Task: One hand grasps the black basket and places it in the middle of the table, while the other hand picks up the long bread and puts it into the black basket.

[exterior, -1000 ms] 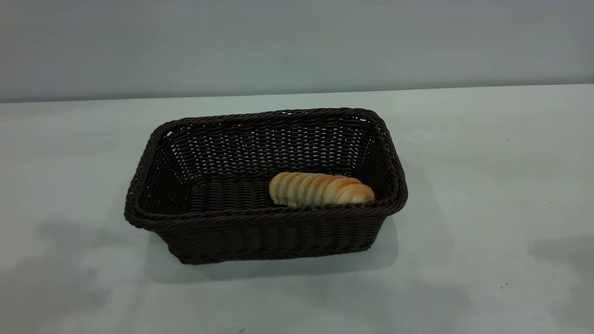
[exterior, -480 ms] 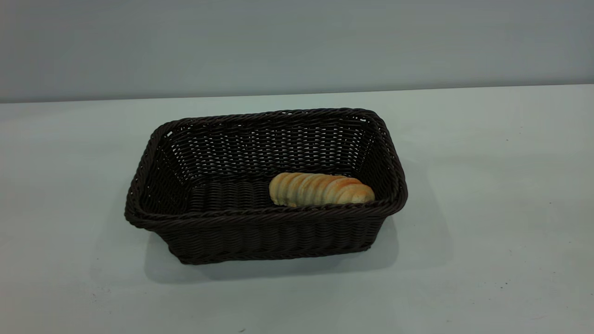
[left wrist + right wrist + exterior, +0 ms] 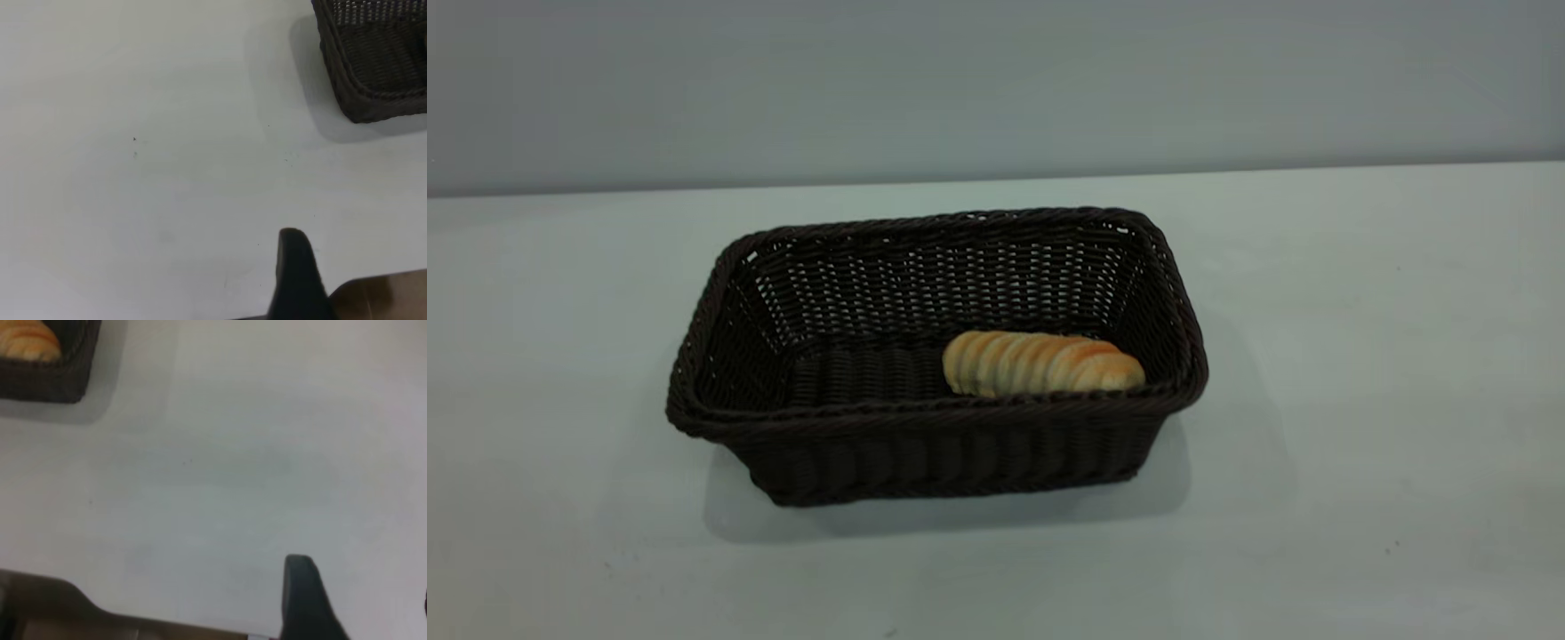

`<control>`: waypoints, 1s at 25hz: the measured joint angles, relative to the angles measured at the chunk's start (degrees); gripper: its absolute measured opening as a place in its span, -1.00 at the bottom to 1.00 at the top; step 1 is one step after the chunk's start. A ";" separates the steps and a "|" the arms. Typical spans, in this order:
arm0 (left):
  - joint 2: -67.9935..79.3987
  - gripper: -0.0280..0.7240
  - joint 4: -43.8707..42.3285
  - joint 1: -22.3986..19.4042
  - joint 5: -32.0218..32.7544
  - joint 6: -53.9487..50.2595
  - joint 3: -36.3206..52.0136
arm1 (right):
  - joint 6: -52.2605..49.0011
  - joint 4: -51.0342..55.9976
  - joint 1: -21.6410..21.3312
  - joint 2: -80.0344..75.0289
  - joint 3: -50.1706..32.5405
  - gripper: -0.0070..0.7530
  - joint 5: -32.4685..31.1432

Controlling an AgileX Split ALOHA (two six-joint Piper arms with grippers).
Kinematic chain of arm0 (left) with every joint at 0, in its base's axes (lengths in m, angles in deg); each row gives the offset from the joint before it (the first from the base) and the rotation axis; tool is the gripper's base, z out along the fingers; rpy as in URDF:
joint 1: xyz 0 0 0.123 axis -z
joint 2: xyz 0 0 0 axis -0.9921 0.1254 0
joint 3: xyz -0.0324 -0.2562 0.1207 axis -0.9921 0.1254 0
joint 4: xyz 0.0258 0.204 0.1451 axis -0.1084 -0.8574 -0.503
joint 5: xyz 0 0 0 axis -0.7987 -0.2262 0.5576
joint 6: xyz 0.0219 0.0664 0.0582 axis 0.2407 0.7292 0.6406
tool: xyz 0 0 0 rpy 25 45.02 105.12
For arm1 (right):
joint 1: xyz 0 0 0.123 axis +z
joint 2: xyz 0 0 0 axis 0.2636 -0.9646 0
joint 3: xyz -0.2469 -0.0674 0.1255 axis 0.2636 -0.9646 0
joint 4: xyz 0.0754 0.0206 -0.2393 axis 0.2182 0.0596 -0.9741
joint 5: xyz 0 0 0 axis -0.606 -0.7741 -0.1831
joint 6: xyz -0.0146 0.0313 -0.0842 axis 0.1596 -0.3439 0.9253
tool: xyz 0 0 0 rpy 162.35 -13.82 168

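The left end effector (image 3: 297, 273) appears only in its own wrist view, as one dark finger over bare bench; the other finger is cut off, so I cannot tell whether it is open or closed. It holds nothing and is well apart from the black basket (image 3: 377, 63), of which only a corner shows there. The right end effector (image 3: 303, 597) is likewise a single dark finger over bare bench in its wrist view, its state also impossible to tell, and it is well clear of the basket corner (image 3: 47, 377) with a tip of the long bread (image 3: 27, 337) showing inside. Neither arm appears in the exterior view.

In the exterior view the black basket (image 3: 925, 444) stands upright near the middle of the bench (image 3: 1360, 356), its long axis running left to right and turned slightly, so the right end lies a little farther away than the left. The long bread (image 3: 1042, 363) lies on the basket floor in the right half, close to the near wall, its long axis also left to right and roughly parallel to that wall. The braided near rim hides the bread's lower edge, so its contact with the floor cannot be made out. The left half of the basket floor is in shadow.
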 joint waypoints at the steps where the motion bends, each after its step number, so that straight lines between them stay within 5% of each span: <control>1: -1.78 0.52 0.00 0.00 0.18 0.00 0.89 | -0.28 0.05 0.00 1.86 -0.75 0.08 -0.20; 12: -13.55 0.52 0.00 0.00 1.04 0.00 11.67 | -2.13 0.29 0.00 6.53 -3.33 0.08 -0.43; 25: -13.80 0.52 0.00 0.00 0.85 0.00 12.23 | -2.35 0.81 0.00 6.53 -3.62 0.08 -0.05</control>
